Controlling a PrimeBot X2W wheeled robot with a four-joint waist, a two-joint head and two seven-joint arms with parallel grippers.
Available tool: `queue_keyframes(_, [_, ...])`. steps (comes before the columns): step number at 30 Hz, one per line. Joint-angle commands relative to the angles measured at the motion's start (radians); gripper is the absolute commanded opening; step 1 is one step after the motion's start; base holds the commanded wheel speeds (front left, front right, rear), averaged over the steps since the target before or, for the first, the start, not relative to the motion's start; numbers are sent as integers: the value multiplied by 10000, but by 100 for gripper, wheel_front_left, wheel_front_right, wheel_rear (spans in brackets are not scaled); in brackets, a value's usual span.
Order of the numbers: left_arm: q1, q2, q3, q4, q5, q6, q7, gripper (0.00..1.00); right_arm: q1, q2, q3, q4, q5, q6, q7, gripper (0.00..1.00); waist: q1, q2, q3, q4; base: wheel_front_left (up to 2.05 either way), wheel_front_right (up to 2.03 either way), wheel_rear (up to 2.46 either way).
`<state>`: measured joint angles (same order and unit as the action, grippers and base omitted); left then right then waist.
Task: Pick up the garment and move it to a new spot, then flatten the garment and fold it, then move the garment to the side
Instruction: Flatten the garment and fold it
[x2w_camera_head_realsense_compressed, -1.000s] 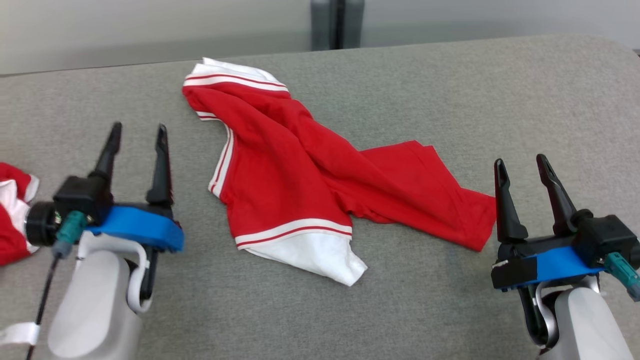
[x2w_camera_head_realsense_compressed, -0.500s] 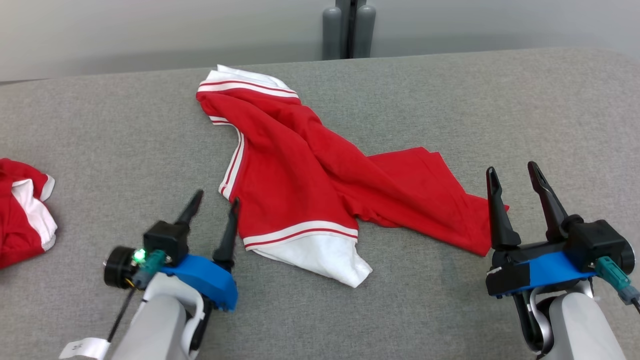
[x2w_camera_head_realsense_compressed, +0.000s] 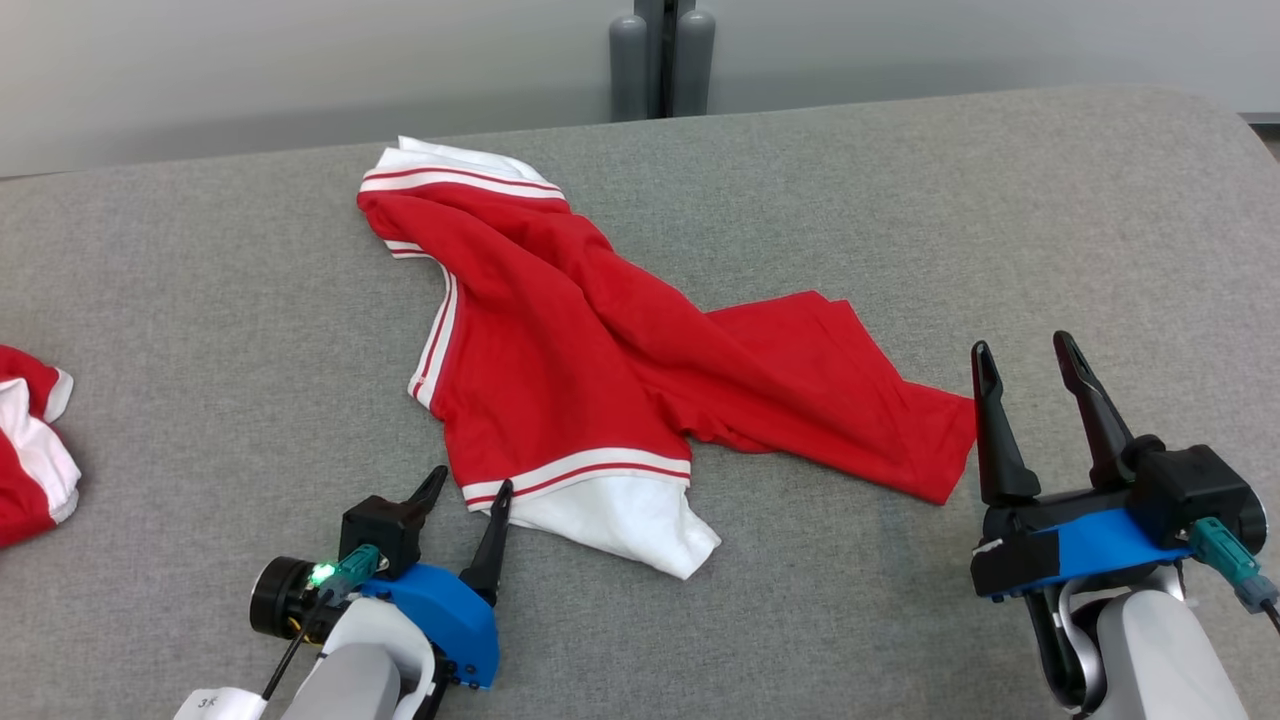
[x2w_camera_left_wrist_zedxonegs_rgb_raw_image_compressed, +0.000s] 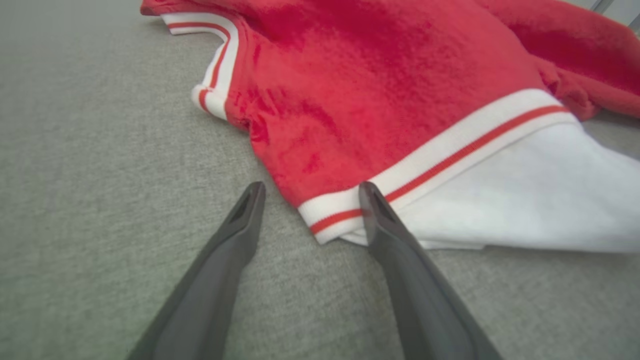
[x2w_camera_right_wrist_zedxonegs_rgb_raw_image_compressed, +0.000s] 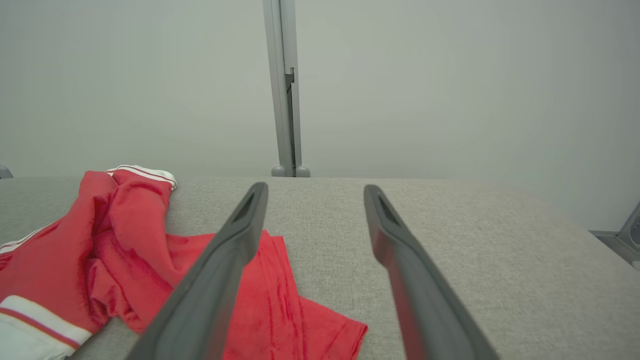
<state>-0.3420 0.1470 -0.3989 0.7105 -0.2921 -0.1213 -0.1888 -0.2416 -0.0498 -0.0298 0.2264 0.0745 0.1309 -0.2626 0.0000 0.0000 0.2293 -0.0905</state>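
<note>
Left hand (x2w_camera_head_realsense_compressed: 472, 480) neared garment (x2w_camera_head_realsense_compressed: 560, 340), apart | right hand (x2w_camera_head_realsense_compressed: 1022, 346) apart | wrist: finger (x2w_camera_left_wrist_zedxonegs_rgb_raw_image_compressed: 381, 222) overlaps hem (x2w_camera_left_wrist_zedxonegs_rgb_raw_image_compressed: 450, 150)

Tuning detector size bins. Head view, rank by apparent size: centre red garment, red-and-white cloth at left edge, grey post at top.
1. centre red garment, largest by far.
2-3. red-and-white cloth and grey post: about equal visible area, both cut off by the frame edge, so not ranked.

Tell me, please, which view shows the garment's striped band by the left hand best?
The left wrist view: the striped band runs close and sharp, its corner between the open fingers of the left hand. The head view shows the band whole but small; the right wrist view catches a piece at its lower left edge.
</note>
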Motion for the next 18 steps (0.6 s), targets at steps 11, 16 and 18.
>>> queue_keyframes(11, [-706,-159,-383,946,-283,-65,-276,0,36,-13,-8,-13,44,-1,-40,100,0,0,-109,-74,0,0,0])
queue_keyframes(16, [-749,-191,-275,271,-447,-76,-638,0,295,-11,-235,-5,27,0,-40,100,0,0,-375,231,0,0,0])
queue_keyframes(18, [-615,-104,-226,-196,-462,-69,-692,0,381,-13,-289,19,58,0,-40,100,0,0,-487,442,0,0,0])
